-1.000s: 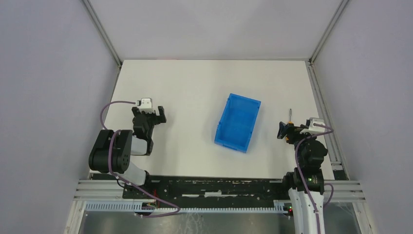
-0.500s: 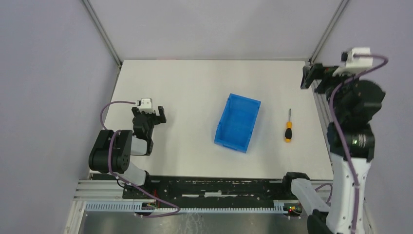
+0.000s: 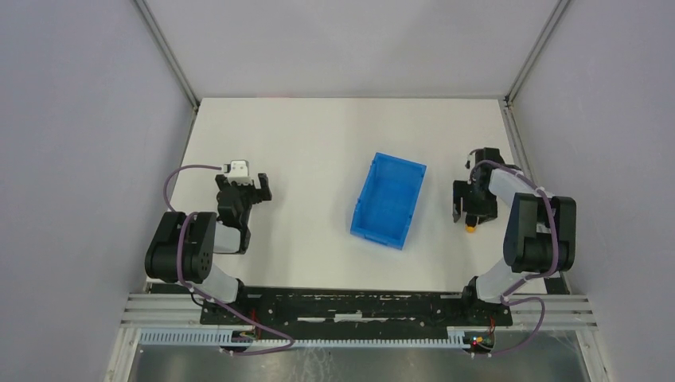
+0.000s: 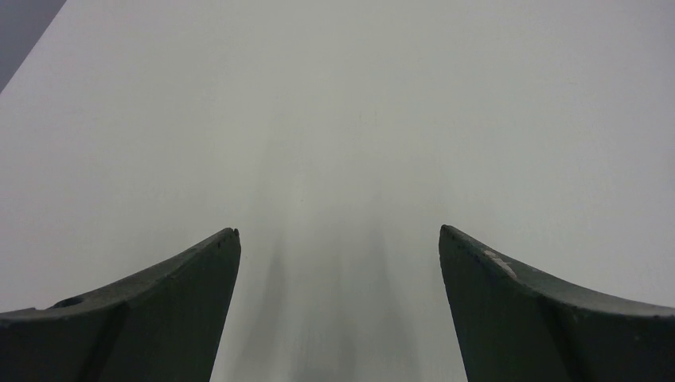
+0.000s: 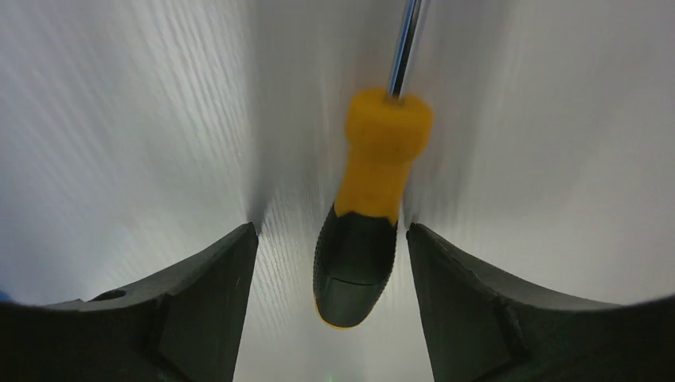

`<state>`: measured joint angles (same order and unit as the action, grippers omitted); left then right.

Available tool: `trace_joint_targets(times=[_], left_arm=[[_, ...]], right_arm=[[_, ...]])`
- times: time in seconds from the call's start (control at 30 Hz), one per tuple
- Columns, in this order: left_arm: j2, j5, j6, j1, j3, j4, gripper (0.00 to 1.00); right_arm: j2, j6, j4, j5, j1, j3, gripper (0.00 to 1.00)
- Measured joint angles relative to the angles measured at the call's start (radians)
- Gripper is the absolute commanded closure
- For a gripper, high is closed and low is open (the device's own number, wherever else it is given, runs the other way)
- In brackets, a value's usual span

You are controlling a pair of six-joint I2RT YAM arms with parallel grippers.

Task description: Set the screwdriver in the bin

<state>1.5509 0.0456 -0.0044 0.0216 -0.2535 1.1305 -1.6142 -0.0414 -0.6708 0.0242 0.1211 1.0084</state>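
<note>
between the fingers (image 5: 199, 302) of the right gripper (image 5: 331, 235) lies the screwdriver (image 5: 372, 175), flat on the white desk (image 3: 302, 143), its black butt toward the wrist and its thin shaft running away from it. bare desk shows on both sides of the handle, so the jaws are spread and clasp nothing (a wide gap on one side, a sliver on the other). outward from there, the wrist hangs over the tool with the gripper pointing down at the desk. the forearm comes in from the desk's right edge, and the thick links fold back to a base at the near right corner.

the left gripper (image 4: 339, 231) is released too, its fingers wide apart over bare desk. its arm is folded low by the left edge.

the bin (image 3: 388, 199) rests near the middle of the desk, turned a little askew. the screwdriver lies to its right, apart from it, between the bin and the right edge.

the right wrist view alone gives the handle's orange neck, the black grip and the gaps beside it. from the top view the gripper covers nearly all the tool, leaving just an orange speck at its near end. only the top view shows the bin and both arms at once. the left wrist view shows only its own fingers and desk.
</note>
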Motion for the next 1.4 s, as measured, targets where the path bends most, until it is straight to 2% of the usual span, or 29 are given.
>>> trace_joint_targets(times=[0.07, 0.13, 0.2, 0.33, 0.4, 0.47, 0.6, 0.7, 0.77, 0.87, 0.93, 1.13, 1.23, 1.4], left_arm=[[0.0, 0.0, 0.0, 0.0, 0.0, 0.0, 0.0], [0.0, 0.0, 0.0, 0.0, 0.0, 0.0, 0.0], [0.0, 0.0, 0.0, 0.0, 0.0, 0.0, 0.0], [0.0, 0.0, 0.0, 0.0, 0.0, 0.0, 0.0], [0.0, 0.0, 0.0, 0.0, 0.0, 0.0, 0.0], [0.0, 0.0, 0.0, 0.0, 0.0, 0.0, 0.0], [0.0, 0.0, 0.0, 0.0, 0.0, 0.0, 0.0], [0.0, 0.0, 0.0, 0.0, 0.0, 0.0, 0.0], [0.0, 0.0, 0.0, 0.0, 0.0, 0.0, 0.0], [0.0, 0.0, 0.0, 0.0, 0.0, 0.0, 0.0], [0.0, 0.0, 0.0, 0.0, 0.0, 0.0, 0.0], [0.0, 0.0, 0.0, 0.0, 0.0, 0.0, 0.0], [0.0, 0.0, 0.0, 0.0, 0.0, 0.0, 0.0], [0.0, 0.0, 0.0, 0.0, 0.0, 0.0, 0.0]], right_arm=[[-0.003, -0.017, 0.005, -0.001, 0.002, -0.093, 0.54], [0.01, -0.019, 0.044, 0.008, 0.002, -0.104, 0.8], [0.01, -0.028, 0.088, 0.026, 0.003, -0.109, 1.0], [0.011, -0.039, 0.087, 0.057, 0.001, -0.096, 1.0], [0.011, -0.034, 0.014, 0.067, 0.002, -0.035, 1.0], [0.01, -0.024, -0.111, 0.066, 0.002, 0.103, 1.0], [0.011, -0.015, -0.3, 0.082, 0.002, 0.512, 1.0], [0.035, -0.025, -0.359, 0.082, 0.002, 0.709, 1.0], [0.07, -0.036, -0.393, 0.072, -0.002, 0.761, 1.0], [0.121, -0.067, -0.426, 0.057, -0.032, 0.763, 1.0], [0.138, -0.098, -0.423, 0.048, -0.104, 0.739, 1.0], [0.113, -0.205, -0.312, 0.027, -0.541, 0.659, 1.0], [0.122, -0.252, -0.227, 0.035, -0.647, 0.549, 1.0], [0.142, -0.333, -0.083, 0.089, -0.734, 0.26, 1.0]])
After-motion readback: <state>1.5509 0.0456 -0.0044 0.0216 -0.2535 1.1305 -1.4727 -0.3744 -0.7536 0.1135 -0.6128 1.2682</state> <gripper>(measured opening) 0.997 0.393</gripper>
